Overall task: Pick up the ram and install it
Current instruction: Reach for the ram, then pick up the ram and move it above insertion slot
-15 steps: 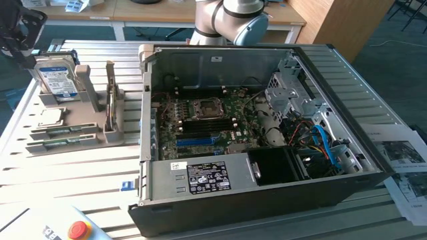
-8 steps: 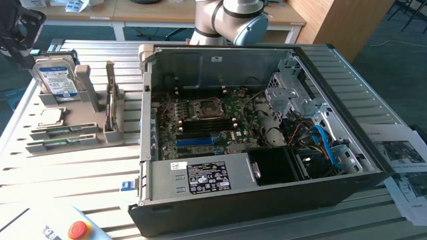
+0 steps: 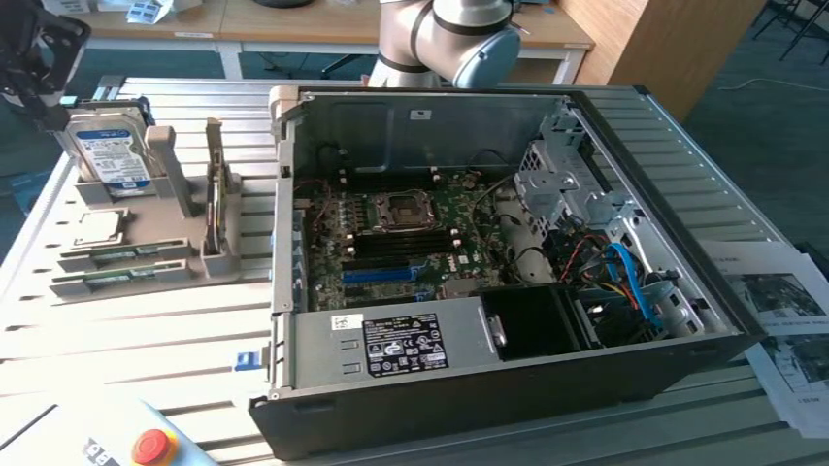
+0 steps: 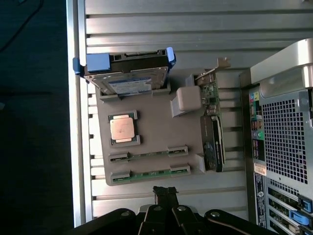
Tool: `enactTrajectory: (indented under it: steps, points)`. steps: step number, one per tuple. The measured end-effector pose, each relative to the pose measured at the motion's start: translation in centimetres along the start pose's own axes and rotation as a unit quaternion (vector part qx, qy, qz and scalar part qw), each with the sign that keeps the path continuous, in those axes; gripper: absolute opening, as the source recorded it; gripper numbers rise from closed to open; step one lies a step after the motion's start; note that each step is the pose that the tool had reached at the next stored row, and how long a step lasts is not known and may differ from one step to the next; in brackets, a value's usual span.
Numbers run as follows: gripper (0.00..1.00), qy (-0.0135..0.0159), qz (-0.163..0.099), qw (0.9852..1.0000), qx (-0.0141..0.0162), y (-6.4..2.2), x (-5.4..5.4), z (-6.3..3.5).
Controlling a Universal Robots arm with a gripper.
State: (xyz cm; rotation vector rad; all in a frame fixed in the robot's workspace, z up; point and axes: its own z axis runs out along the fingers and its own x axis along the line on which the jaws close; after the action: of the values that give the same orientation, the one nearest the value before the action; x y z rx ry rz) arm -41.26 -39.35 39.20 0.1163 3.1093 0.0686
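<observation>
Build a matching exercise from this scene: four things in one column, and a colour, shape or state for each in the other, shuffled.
1. hard drive
2. processor
3. ram sticks
4. gripper

a. green, long and thin
b. shut
c. blue end brackets
d. silver, square

Pairs: 1-c, 2-d, 3-a, 4-b

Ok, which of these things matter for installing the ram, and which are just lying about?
For the job: ram sticks, motherboard, end effector.
Lying about: hard drive, processor, card, red button, papers.
</observation>
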Motion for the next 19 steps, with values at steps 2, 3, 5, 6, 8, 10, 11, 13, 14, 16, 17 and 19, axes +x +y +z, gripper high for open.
enactTrajectory:
  steps: [2, 3, 5, 6, 8, 10, 11, 13, 14, 16, 17, 19]
  points:
    - [0.10, 0.0000, 0.000, 1.0000, 0.0000, 0.17, 0.01, 0.00]
    - [0.10, 0.0000, 0.000, 1.0000, 0.0000, 0.25, 0.02, 0.01]
    - [0.10, 0.0000, 0.000, 1.0000, 0.0000, 0.39, 0.03, 0.01]
    - [0.10, 0.0000, 0.000, 1.0000, 0.0000, 0.45, 0.03, 0.02]
    - [0.10, 0.0000, 0.000, 1.0000, 0.0000, 0.55, 0.04, 0.02]
    - [0.10, 0.0000, 0.000, 1.0000, 0.0000, 0.59, 0.04, 0.03]
    - [0.10, 0.0000, 0.000, 1.0000, 0.0000, 0.59, 0.04, 0.03]
    - [0.10, 0.0000, 0.000, 1.0000, 0.0000, 0.60, 0.05, 0.02]
    - [0.10, 0.0000, 0.000, 1.0000, 0.0000, 0.60, 0.04, 0.02]
    - [0.10, 0.0000, 0.000, 1.0000, 0.0000, 0.60, 0.04, 0.02]
    - [0.10, 0.0000, 0.000, 1.0000, 0.0001, 0.60, 0.04, 0.02]
    - [0.10, 0.0000, 0.000, 1.0000, 0.0000, 0.60, 0.04, 0.02]
